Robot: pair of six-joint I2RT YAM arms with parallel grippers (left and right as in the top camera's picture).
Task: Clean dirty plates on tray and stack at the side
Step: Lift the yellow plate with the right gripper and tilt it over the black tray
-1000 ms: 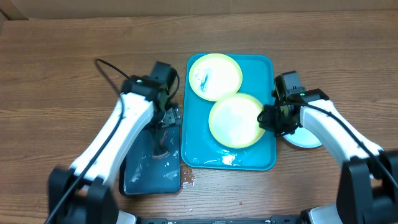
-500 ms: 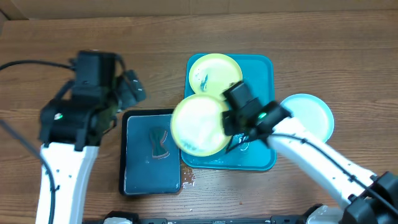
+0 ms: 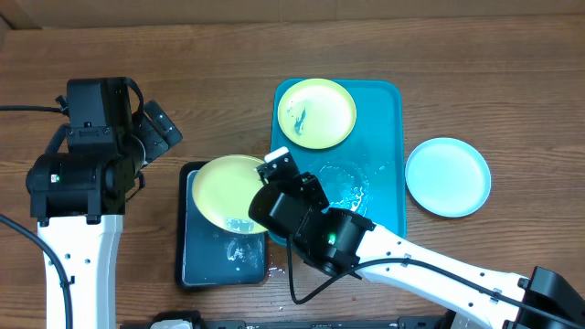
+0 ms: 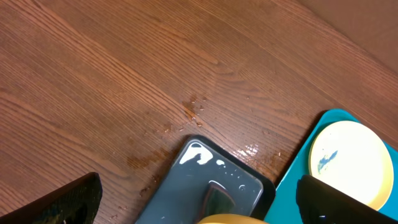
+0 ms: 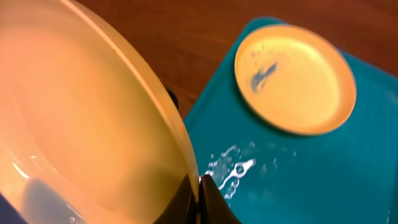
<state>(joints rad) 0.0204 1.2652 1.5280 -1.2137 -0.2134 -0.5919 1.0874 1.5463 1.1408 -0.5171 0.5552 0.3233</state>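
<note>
Readable text, all three views: none.
Tray (image 3: 382,102): plain turquoise, no lettering or brand mark.
Plate on the tray (image 3: 316,112): a teal-blue smear only, not writing.
Held plate (image 3: 227,190): plain yellow-green face, no lettering.
Side plate (image 3: 448,176): plain pale blue, no lettering.
Dark basin (image 3: 208,261): no label that can be made out.
</note>
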